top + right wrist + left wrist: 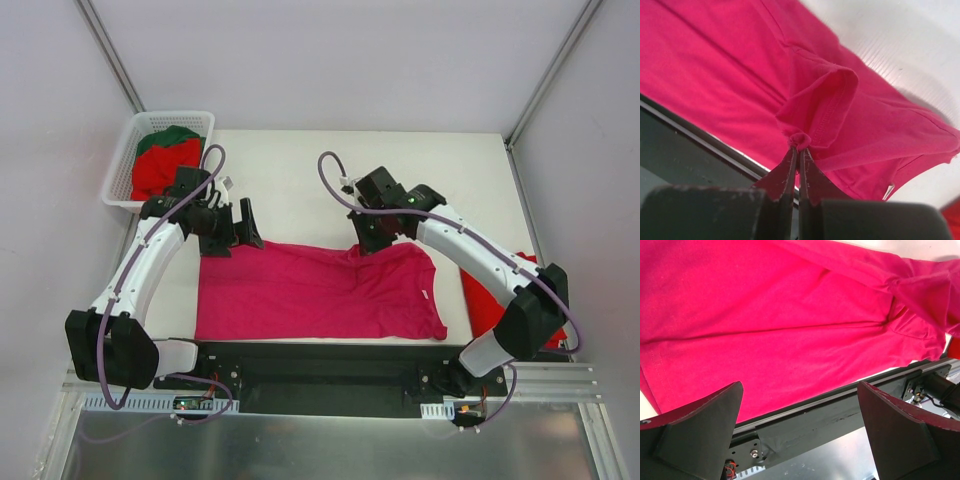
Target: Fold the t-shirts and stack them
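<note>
Magenta t-shirt point(300, 290), ctr frame: light, limp. Right gripper point(799, 147) clamps its sleeve point(832, 100); left gripper point(800, 385) apart, empty. Grip edges, not mid-cloth.

Your overhead view is bright and evenly lit from above: the flat white counter point(300, 170) and pale walls show only faint, soft shadows under the arms, and the brushed metal plate point(330, 445) in front has a dull sheen. At your left wrist the magenta-pink cloth t-shirt point(790, 330) is crisp, while the black fingers point(700, 435) of the left tool point(800, 386) look soft. At your right wrist the counter washes out near white, a grey shadow edges the shirt, and the right tool point(799, 145) blurs close to the lens
</note>
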Robot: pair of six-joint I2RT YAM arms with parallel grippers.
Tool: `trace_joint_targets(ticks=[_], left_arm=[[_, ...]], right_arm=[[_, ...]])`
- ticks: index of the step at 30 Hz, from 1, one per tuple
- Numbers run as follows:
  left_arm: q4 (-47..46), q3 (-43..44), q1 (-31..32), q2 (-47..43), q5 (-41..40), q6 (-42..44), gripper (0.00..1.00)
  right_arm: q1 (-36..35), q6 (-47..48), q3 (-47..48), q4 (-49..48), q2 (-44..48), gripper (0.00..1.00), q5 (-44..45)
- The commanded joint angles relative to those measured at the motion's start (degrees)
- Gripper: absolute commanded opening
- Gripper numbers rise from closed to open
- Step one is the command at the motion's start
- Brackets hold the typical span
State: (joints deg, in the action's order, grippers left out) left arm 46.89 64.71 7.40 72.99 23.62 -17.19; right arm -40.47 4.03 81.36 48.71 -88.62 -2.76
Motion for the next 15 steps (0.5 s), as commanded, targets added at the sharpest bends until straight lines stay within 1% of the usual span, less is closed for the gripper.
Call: trace_joint_targets(ticks=[1,5,8,9,11,13,15], left_arm=[[-0.58,-0.90,-0.37,-1.98,1.35,-0.91,0.99],[-0.14,-0.64,-0.37,-1.02,-2.24,0.84,0.99],[1.62,1.37,-0.37,1.79,-8.92,1.89,0.99],[2.23,2.08,-0.37,2.76,-13.64,2.25,0.99],[4.33,4.45,-0.37,4.96,-17.88,2.86,0.99],[5.92,6.04,-0.46,9.09,-23.32,3.57,0.99],[7.16,7.71,-0.63,12.60,-25.45,3.83,0.99]], right_arm=[[-1.54,-1.48,-0.94,2.00,3.89,0.01,1.62],[-1.98,-0.78,-0.24,2.88,4.24,0.01,2.33],[-2.07,-0.08,0.64,3.76,3.98,0.01,2.41],[-2.07,0.10,1.07,3.85,3.98,0.01,4.24],[-1.98,0.53,1.34,4.29,3.89,0.01,4.52],[-1.98,0.80,1.78,4.73,3.80,0.01,4.61],[-1.98,1.24,1.96,4.99,3.72,0.01,4.79]])
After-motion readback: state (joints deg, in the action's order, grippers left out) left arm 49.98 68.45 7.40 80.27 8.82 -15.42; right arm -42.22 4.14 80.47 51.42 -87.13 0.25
